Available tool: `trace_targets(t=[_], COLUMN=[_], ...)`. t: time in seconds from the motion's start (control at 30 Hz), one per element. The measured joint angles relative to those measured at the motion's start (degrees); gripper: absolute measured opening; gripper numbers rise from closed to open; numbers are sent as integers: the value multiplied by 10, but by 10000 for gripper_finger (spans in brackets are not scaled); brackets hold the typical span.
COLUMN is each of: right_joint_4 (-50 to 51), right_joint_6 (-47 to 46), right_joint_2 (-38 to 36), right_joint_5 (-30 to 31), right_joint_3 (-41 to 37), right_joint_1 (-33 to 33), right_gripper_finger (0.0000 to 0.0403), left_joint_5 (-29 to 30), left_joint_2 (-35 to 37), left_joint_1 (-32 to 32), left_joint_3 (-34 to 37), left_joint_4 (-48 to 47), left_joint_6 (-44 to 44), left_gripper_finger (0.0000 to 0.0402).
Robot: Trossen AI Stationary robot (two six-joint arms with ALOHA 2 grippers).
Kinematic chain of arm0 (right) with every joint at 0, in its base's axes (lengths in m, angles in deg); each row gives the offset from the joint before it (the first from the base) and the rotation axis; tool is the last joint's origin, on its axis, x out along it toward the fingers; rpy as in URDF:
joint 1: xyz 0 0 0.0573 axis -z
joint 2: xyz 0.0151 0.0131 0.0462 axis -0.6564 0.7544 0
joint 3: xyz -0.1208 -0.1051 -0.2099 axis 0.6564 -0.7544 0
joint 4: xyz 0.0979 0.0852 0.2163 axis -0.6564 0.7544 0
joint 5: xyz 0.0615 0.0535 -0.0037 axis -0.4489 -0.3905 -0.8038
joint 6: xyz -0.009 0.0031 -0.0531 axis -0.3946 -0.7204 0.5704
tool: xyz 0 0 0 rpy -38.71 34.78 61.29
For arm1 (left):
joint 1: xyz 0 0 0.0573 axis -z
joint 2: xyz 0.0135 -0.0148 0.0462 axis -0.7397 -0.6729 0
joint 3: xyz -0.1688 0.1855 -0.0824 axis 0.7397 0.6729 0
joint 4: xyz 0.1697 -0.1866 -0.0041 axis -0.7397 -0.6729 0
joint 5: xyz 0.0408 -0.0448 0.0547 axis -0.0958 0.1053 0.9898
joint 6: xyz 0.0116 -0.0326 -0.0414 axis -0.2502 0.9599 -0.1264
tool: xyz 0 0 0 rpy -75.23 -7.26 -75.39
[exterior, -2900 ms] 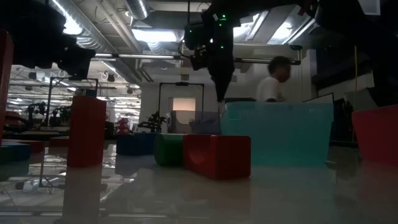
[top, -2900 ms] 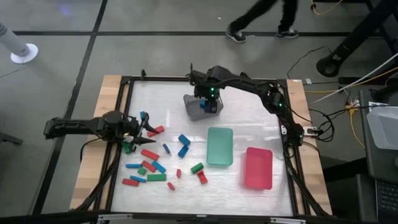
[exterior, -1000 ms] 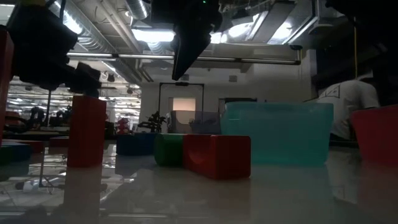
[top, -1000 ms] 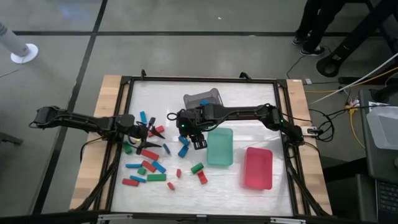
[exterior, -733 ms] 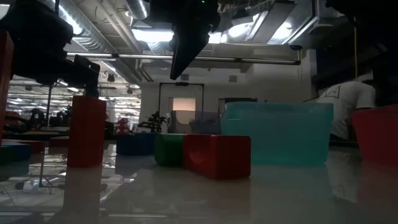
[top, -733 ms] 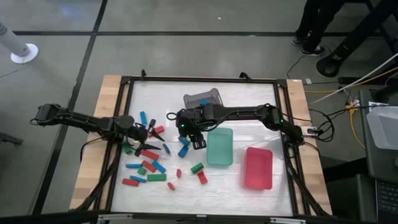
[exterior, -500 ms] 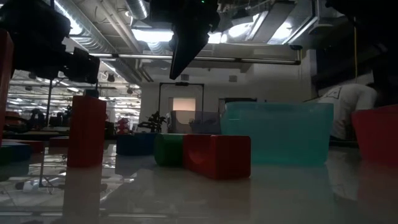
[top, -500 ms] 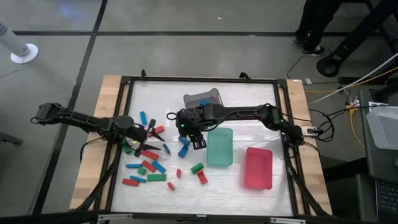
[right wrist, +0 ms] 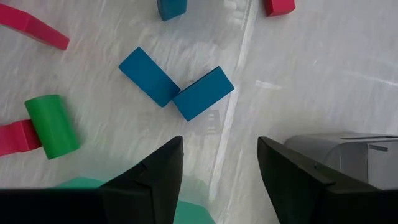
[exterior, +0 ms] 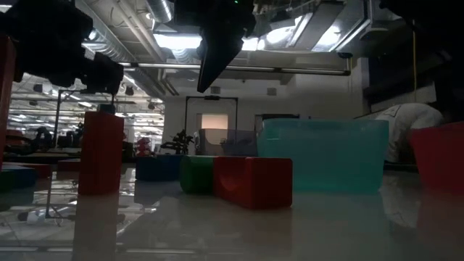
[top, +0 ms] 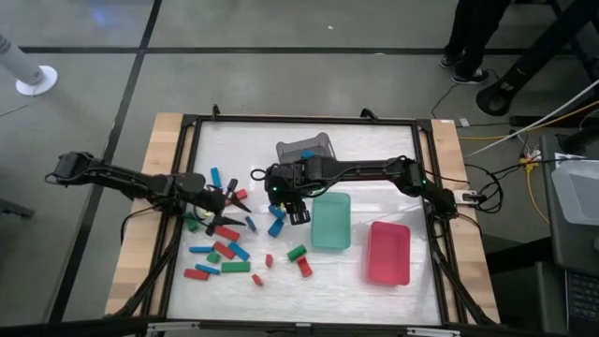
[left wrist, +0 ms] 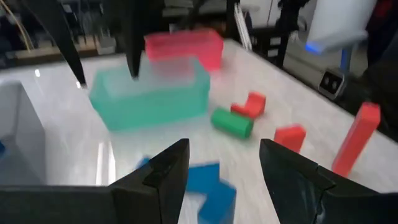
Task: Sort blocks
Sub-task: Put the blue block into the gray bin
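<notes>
— Right gripper (right wrist: 219, 143), where now?
— Hanging above two blue blocks (right wrist: 203, 93), just left of the green tray (top: 330, 220). Hovered over the grey basket (top: 304, 150) at the far side about three seconds back. Parked in the same spot through the last second.
— Open or closed?
— Spread apart, holding nothing.
— And the left gripper (top: 232, 198)?
— Reaching in from the left, farther right into the scatter than three seconds ago. Now just beside a red block (top: 241, 194). Hardly shifted over the last second. Parted wide as well, gripping nothing.
— Whereabouts of the blocks (top: 225, 232)?
— Strewn over the left half of the table (top: 374, 150), nearer than the basket and left of both trays. Lying as before, none visibly moved. The two blue ones touching end to side in a V. Beside the green tray's near left corner, a green cylinder (right wrist: 51, 126) touching a red piece (right wrist: 15, 138).
— And the red tray (top: 388, 253)?
— Right of the green one, unmoved.
— Anything beyond the table?
— Legs of a person (top: 468, 37) standing at the far right. Seen striding past farther left three seconds ago.
</notes>
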Motion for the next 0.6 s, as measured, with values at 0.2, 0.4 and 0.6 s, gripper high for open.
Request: trace_targets(t=[0.2,0.4,0.6], right_joint_4=[0,0,0], right_joint_6=[0,0,0], right_joint_2=[0,0,0], right_joint_5=[0,0,0], right_joint_3=[0,0,0], right_joint_1=[0,0,0], right_gripper_finger=[204,204,204], left_joint_5=[0,0,1], left_joint_2=[-37,-61,-94], left_joint_1=[0,-1,-1], left_joint_3=[0,0,0], left_joint_4=[-16,-16,-4], left_joint_6=[-16,-35,-46], left_gripper_finger=[184,184,184])
